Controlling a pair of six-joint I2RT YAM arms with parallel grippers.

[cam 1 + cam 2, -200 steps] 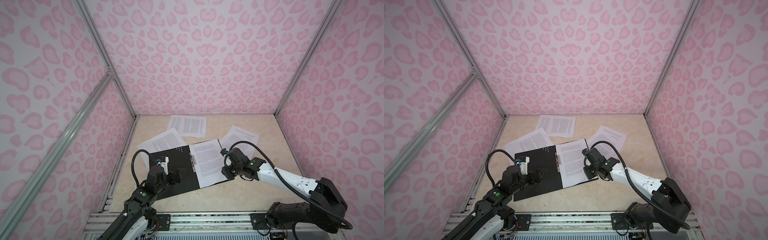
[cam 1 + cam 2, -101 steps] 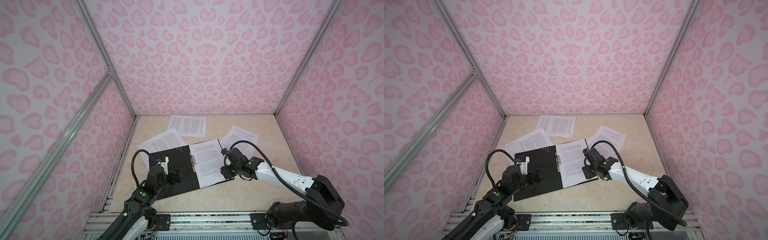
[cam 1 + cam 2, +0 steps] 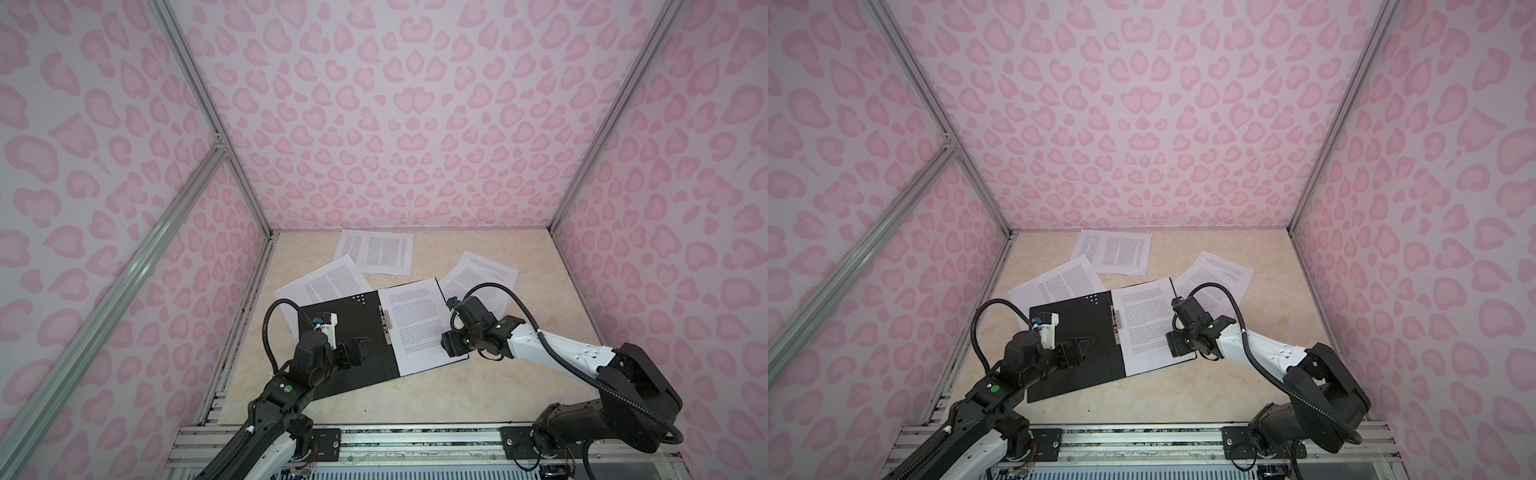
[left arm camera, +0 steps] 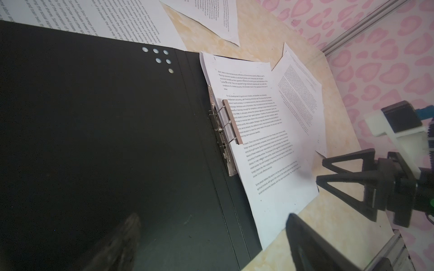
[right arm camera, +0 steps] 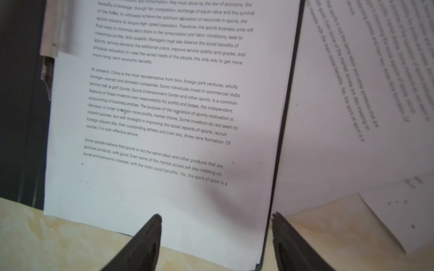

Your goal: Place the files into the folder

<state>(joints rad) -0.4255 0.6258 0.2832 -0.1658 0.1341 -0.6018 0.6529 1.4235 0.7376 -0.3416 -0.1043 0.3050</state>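
Right gripper (image 5: 217, 214) hangs low over the outer edge of the printed sheet (image 5: 164, 187) in the folder (image 3: 365, 320). Its two dark fingers are spread apart with nothing between them, one above the sheet and the other just past the folder's edge. In both top views the folder lies open and flat on the bench (image 3: 457, 395), in the lower centre of the frame, black inside facing up. The printed sheet covers its right half, with one long edge against the metal spine clip (image 4: 225, 131). Over the bare left half the left gripper (image 4: 212, 215) hovers with its fingers wide apart, holding nothing. More loose sheets lie on the bench: the back sheets (image 3: 382, 251) near the rear wall, the left sheet (image 3: 328, 282) with a corner under the folder, and the right sheet (image 3: 482, 274) beside the folder, under the right arm's cable.
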